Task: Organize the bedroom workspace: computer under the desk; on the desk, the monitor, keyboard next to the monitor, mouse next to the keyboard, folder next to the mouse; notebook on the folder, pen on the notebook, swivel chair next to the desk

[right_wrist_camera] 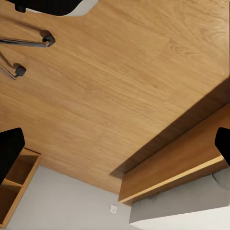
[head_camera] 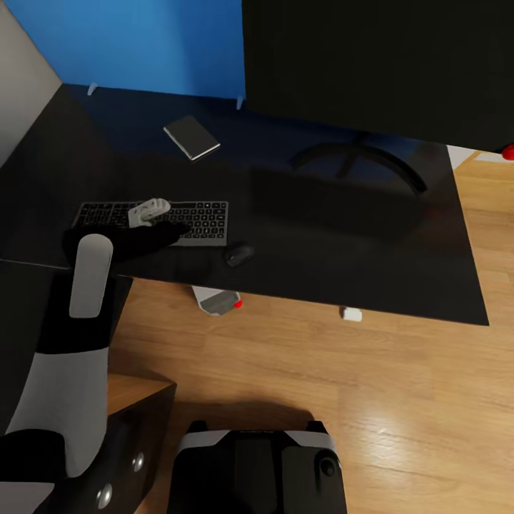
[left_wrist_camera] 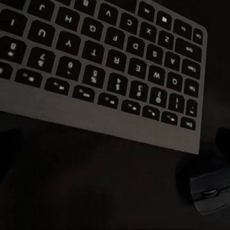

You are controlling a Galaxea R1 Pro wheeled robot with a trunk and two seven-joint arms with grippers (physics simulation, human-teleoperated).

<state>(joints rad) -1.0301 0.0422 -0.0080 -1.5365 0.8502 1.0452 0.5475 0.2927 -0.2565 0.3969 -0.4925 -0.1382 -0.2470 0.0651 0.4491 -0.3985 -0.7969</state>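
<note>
Keyboard (head_camera: 153,222) under left tool (head_camera: 173,232) | mouse (head_camera: 240,255) just beside

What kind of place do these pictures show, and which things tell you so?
Probably a home office corner. A black desk with a blue back panel carries a big monitor, a keyboard and a mouse, all standing on a wood floor.

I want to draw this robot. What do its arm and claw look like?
The left arm has smooth white-grey shells with black sections between them. The left gripper at its tip is pale grey and knobbly. In the right wrist view, the right gripper's fingertips look plain black.
</note>
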